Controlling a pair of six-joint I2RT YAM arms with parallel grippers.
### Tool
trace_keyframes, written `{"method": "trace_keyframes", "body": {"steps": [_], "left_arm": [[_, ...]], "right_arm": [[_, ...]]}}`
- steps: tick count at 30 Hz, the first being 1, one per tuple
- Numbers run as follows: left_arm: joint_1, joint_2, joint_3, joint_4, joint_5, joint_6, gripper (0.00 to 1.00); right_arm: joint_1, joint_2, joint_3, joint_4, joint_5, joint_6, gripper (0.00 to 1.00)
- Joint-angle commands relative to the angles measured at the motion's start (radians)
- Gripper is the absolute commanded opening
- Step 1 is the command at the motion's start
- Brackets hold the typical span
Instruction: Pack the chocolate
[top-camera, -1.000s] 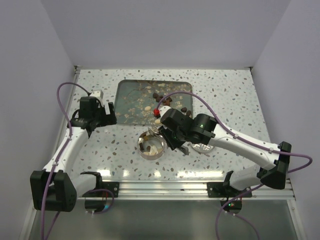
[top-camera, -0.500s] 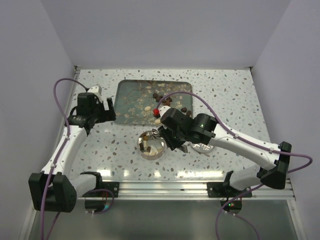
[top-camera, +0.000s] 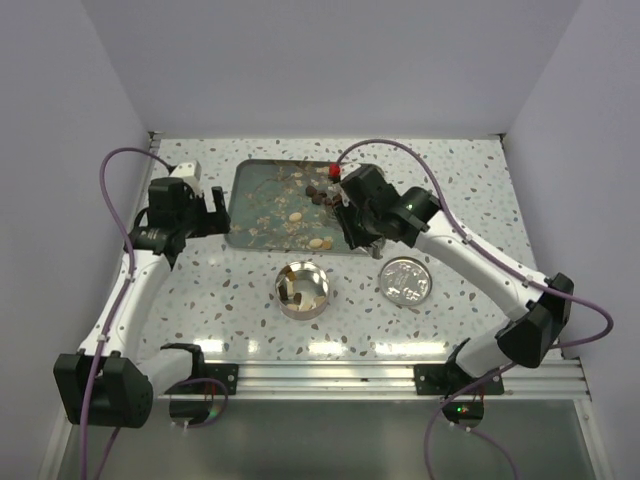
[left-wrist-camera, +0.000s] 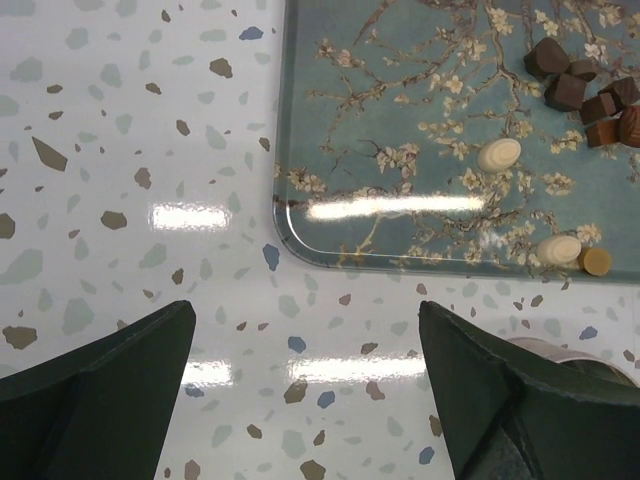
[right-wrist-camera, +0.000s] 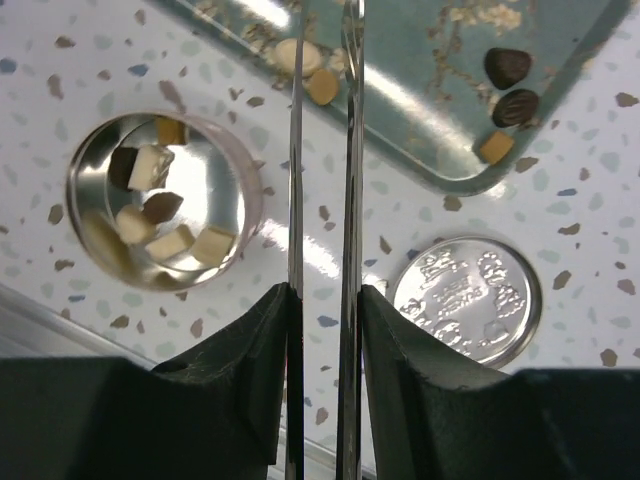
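Top view: right gripper (top-camera: 350, 228) hangs over the near right part of the tray (top-camera: 260, 185), close to the chocolate (top-camera: 318, 192) scattered there. The tin (top-camera: 303, 290) sits just in front of the tray with a few pieces already inside. The lid (top-camera: 406, 281) lies beside it. The left gripper (top-camera: 220, 215) is off the tray's left edge.

Left wrist: jaws wide apart, nothing between them, table below and tray corner ahead. If I bring this arm in, it could nudge the tray and scatter pieces.

Right wrist: the gripper is clamped on tweezers (right-wrist-camera: 352, 150). Their blades stand a narrow gap apart, but the tips run off the top edge, so I cannot tell whether they pinch a piece. The pieces look small and smooth and would probably squirt out of a pinch. The carry crosses the tray rim and bare table, so a drop would land outside the tin. Blades carried low could clip the tin wall.
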Motion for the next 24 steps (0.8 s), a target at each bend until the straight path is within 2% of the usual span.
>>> {"method": "trace_keyframes", "body": {"steps": [1,4,10,16,24], "left_arm": [[0.007,-0.048,0.045,0.044,0.037,0.049,1.00],[0.007,-0.061,0.050,0.060,0.043,0.060,1.00],[0.007,-0.039,0.071,0.040,0.063,0.066,1.00],[0.007,-0.039,0.063,0.073,0.113,0.065,1.00],[0.007,-0.027,0.060,0.086,0.104,0.054,1.00]], "right_arm": [[-0.085,0.023,0.066,0.069,0.004,-0.083,0.36],[-0.197,0.050,0.040,0.104,0.004,-0.120,0.37],[-0.334,0.076,-0.050,0.164,0.010,-0.165,0.38],[-0.365,0.105,-0.107,0.204,0.007,-0.185,0.41],[-0.369,0.153,-0.133,0.232,0.007,-0.216,0.42]]}}
